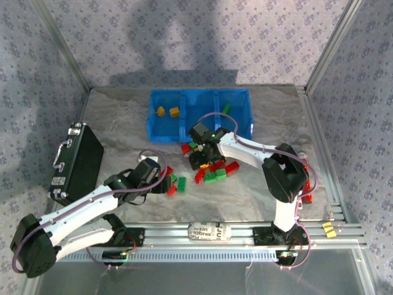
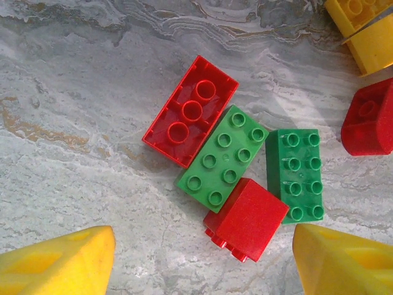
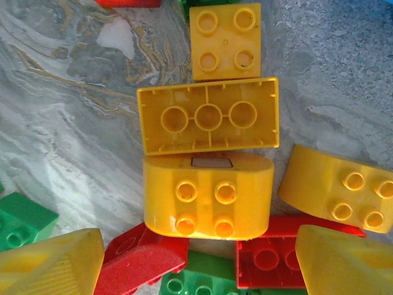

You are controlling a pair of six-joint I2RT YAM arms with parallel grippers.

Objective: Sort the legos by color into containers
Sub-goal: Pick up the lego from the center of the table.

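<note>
Top external: the blue bin (image 1: 164, 134) lies at twelve o'clock, the loose legos (image 1: 212, 171) at six of it. The left gripper (image 2: 202, 239) and right gripper (image 3: 199, 239) both stand wide, empty. Risk: closing over the red brick (image 2: 245, 218), touching a green brick (image 2: 222, 160) at eleven, may drag both.

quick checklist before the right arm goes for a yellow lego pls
1. Right hand open and empty: ok.
2. Centred over the rounded yellow brick: ok.
3. Room for its fingers beside that brick: not ok, red bricks lie where they would land.
4. Yellow compartment has space: ok, two yellow bricks inside.
5. Left hand out of the way: ok, open over its own red brick.
6. Height above the brick: cannot tell.
</note>
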